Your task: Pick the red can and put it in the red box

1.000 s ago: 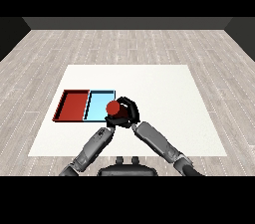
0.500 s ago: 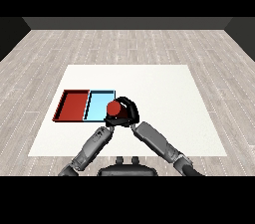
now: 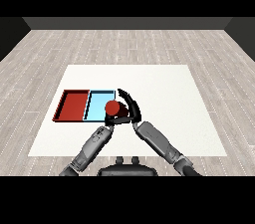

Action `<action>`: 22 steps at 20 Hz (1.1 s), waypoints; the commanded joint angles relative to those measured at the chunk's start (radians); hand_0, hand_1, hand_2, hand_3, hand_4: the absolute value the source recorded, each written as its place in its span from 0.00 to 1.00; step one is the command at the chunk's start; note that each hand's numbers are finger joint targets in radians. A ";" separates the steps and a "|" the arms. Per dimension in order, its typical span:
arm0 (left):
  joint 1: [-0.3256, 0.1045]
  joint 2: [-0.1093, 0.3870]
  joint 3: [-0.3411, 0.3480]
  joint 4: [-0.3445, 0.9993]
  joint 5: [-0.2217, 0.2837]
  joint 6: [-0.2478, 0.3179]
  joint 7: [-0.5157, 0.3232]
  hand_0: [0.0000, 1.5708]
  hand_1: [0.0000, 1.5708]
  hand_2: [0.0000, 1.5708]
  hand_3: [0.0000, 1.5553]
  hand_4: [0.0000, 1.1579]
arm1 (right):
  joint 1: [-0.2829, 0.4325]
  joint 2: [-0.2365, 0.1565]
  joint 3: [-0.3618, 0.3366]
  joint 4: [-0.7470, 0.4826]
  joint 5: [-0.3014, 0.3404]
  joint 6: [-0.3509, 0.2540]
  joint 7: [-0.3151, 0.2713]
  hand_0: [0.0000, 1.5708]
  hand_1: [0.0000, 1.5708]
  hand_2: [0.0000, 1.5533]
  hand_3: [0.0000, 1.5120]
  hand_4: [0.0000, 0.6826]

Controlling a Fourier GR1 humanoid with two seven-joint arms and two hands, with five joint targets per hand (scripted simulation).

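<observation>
The red can (image 3: 113, 107) is held above the right part of the light blue tray (image 3: 97, 103), with my right hand (image 3: 130, 109) open just to the right of it. The red tray (image 3: 73, 105) lies just left of the blue one, and nothing shows in it. My left hand (image 3: 107, 121) sits low beneath the can near the blue tray's front edge; most of it is hidden by the can and the right hand, so its fingers cannot be made out.
The two trays lie side by side on the left part of the white table (image 3: 164, 98). Both grey forearms come in from the lower edge and meet near the blue tray's front right corner.
The right hand has opened away from the red can, which is still over the light blue tray. The left arm has barely moved.
</observation>
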 commanded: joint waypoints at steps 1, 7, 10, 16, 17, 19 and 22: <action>-0.065 -0.014 -0.009 -0.008 0.022 0.056 0.052 1.00 1.00 1.00 0.97 0.98 | 0.079 0.004 -0.034 -0.013 0.040 0.056 -0.048 0.00 0.00 0.00 0.00 0.00; 0.032 -0.014 0.029 0.064 0.016 -0.031 -0.048 1.00 1.00 1.00 0.97 0.98 | 0.075 0.006 -0.149 -0.065 0.065 0.048 -0.016 0.00 0.00 0.00 0.00 0.00; 0.032 0.025 0.091 0.020 0.007 -0.060 -0.013 1.00 1.00 1.00 0.96 0.98 | 0.125 -0.071 -0.208 -0.173 0.042 0.100 -0.021 0.00 0.00 0.00 0.00 0.00; 0.007 0.136 0.108 -0.066 -0.076 -0.005 0.098 1.00 1.00 1.00 0.95 0.98 | 0.253 -0.187 -0.261 -0.417 0.030 0.117 0.050 0.00 0.00 0.00 0.00 0.00; 0.016 0.142 0.140 -0.022 -0.067 -0.023 0.031 1.00 1.00 1.00 0.95 0.98 | 0.361 -0.202 -0.266 -0.422 0.019 0.130 -0.013 0.00 0.00 0.00 0.00 0.00; 0.052 0.218 0.152 -0.058 -0.076 -0.052 0.050 1.00 1.00 1.00 0.95 0.97 | 0.405 -0.256 -0.314 -0.448 -0.007 0.169 -0.012 0.00 0.00 0.00 0.00 0.00; 0.075 0.242 0.184 -0.044 -0.090 -0.043 0.025 1.00 1.00 1.00 0.94 0.96 | 0.506 -0.281 -0.373 -0.412 -0.034 0.200 -0.064 0.00 0.00 0.00 0.00 0.00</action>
